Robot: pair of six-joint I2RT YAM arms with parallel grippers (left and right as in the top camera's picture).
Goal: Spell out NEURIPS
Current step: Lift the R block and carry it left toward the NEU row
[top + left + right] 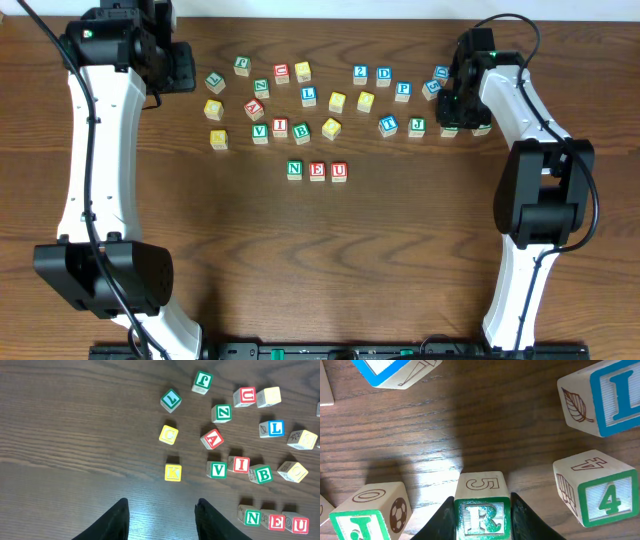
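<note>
Pinching the small wooden green-R cube (482, 519) between its narrowed jaws, the right gripper (482, 502) sits well right of the wooden red-U cube (339, 171).

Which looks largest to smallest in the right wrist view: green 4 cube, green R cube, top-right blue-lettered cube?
1. green 4 cube and blue-lettered cube: alike, the blue one cropped, so unranked.
2. green R cube: smallest, also cropped.
</note>
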